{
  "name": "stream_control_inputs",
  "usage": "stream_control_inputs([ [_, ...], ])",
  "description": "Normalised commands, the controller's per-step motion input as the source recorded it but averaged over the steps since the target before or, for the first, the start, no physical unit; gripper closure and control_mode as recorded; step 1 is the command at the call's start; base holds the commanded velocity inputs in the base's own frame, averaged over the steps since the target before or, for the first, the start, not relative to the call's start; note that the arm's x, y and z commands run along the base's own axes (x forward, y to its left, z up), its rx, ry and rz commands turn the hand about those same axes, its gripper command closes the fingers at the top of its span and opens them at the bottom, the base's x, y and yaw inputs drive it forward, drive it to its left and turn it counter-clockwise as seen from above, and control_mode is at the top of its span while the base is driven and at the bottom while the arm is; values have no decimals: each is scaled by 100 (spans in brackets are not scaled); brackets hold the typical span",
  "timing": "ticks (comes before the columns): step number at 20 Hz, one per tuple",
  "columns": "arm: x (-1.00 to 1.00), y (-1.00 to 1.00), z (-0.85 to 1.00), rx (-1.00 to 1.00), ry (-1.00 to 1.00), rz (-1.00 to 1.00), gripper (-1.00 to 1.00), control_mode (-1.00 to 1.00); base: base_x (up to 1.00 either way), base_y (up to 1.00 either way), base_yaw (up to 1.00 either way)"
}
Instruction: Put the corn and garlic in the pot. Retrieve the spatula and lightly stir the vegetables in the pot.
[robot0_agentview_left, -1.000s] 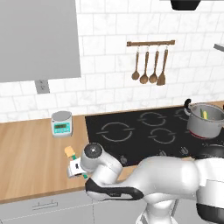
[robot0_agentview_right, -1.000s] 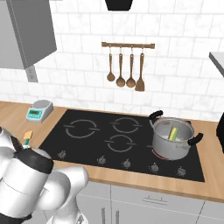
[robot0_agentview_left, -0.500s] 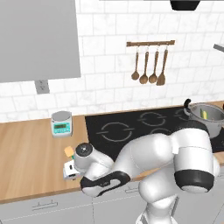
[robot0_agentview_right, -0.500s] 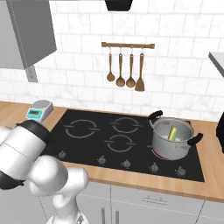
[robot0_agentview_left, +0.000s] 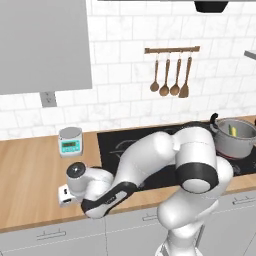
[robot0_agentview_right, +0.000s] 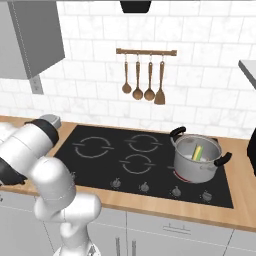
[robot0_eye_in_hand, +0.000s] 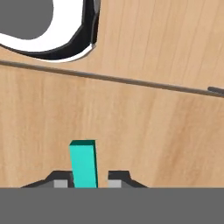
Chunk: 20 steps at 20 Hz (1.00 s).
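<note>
Corn (robot0_agentview_right: 198, 151) sits in the pot (robot0_agentview_right: 197, 161) on the hob; the open hand (robot0_eye_in_hand: 89, 181) straddles the spatula (robot0_eye_in_hand: 84, 163) handle low over the wooden surface (robot0_eye_in_hand: 153, 131). Retrieval is in hand; next, I judge, a lift and a carry to the pot.

The pincer (robot0_eye_in_hand: 84, 183) is still open around the spatula (robot0_eye_in_hand: 83, 164).

The pot (robot0_agentview_right: 196, 159) sits on the cooktop's (robot0_agentview_right: 100, 165) right burner with the corn (robot0_agentview_right: 198, 151) inside.
</note>
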Motion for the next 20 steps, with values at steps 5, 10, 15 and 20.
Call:
stream_control_inputs([
  [5, -1, -12, -27, 0, 0, 0, 100, -100, 0, 0, 0],
  [10, -13, -31, 57, 11, -1, 0, 100, -100, 0, 0, 0],
  [15, -32, -46, 100, 29, -1, 0, 100, -100, 0, 0, 0],
  [20, -35, -48, 100, 39, 3, -7, 100, -100, 0, 0, 0],
])
